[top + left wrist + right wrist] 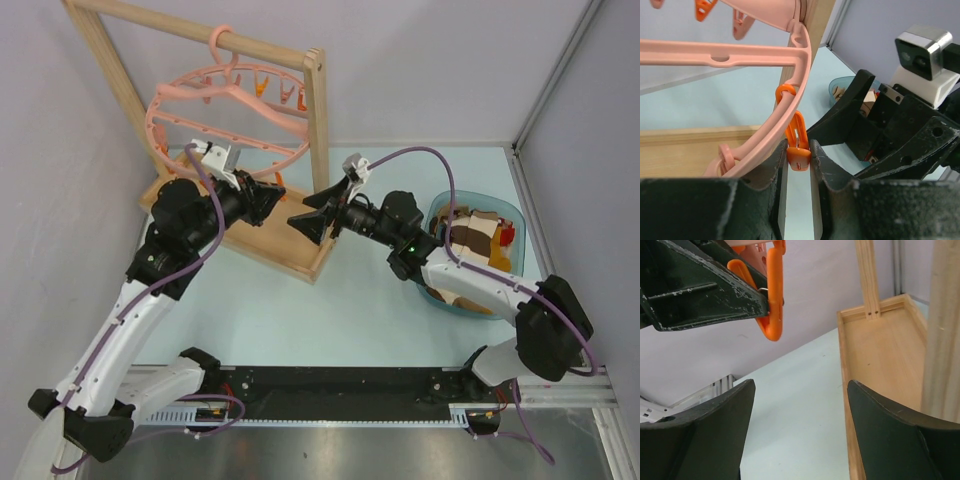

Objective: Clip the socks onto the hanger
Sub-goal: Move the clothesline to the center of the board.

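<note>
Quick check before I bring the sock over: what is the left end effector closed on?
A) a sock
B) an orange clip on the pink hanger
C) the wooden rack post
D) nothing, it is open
B: in the left wrist view the left end effector has both fingers pinched on the orange clip that hangs from the ring of the pink hanger, and no sock is between them.

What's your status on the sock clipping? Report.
Left pincer shut on orange clip. Right pincer open, empty. Socks in basin, none seen on hanger. Rack post beside right pincer.
</note>
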